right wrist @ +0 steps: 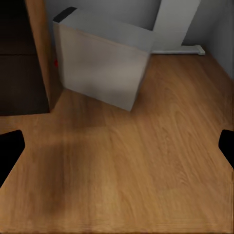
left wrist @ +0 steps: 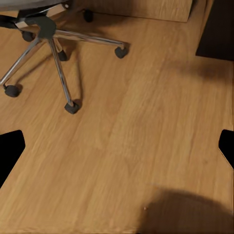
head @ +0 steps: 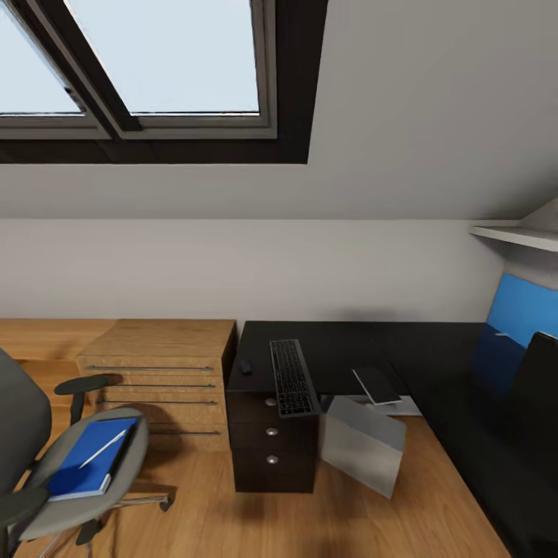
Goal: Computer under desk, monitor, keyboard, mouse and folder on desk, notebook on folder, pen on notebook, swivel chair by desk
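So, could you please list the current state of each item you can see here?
Flat dark-keyed keyboard: on the black desk, overhanging its front edge.
Small dark mouse: on the desk, left of the keyboard.
Thin dark notebook: overhanging the desk's edge.
Light grey computer tower: on the floor, tilted.
Bright blue folder: on the grey swivel chair.
Slim white pen: on the folder.
Left claw, right claw: open.
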Available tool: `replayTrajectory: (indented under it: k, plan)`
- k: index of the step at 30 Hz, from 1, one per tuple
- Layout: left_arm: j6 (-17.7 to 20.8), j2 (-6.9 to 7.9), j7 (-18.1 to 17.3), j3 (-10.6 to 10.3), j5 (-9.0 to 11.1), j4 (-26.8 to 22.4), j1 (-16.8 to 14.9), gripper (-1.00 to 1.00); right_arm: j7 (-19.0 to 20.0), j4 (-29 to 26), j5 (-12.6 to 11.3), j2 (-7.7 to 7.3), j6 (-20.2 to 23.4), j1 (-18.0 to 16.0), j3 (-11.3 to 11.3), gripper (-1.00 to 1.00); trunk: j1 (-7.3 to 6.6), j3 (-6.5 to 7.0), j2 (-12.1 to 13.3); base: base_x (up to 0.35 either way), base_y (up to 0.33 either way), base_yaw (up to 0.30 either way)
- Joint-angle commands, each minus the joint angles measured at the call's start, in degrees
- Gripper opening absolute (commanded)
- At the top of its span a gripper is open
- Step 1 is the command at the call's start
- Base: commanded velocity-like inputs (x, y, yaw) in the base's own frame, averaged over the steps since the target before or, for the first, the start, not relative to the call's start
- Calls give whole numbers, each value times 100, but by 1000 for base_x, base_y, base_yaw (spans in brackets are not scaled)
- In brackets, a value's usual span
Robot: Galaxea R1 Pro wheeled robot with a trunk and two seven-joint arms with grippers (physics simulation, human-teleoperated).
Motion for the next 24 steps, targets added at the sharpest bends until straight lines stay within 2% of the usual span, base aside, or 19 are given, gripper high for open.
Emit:
replayTrajectory:
  k: [1,6,13,24]
  plan:
    - [7,-1,57,-46,-11,-18,-12,100,-1,12,-53,0,-3,-7,49,100,0,-9,-8,-141,-279,0]
    - [185,-16,63,-43,-5,-8,-12,100,-1,11,-51,3,80,-7,57,100,0,-9,-8,-233,-198,0]
    - [237,-46,66,-28,5,-5,-12,100,-1,11,-53,13,101,-7,60,100,0,-9,-8,-322,-108,0]
    - [240,-85,66,-25,19,-5,-12,100,-1,11,-47,12,140,-7,61,100,0,-9,-8,-337,-34,0]
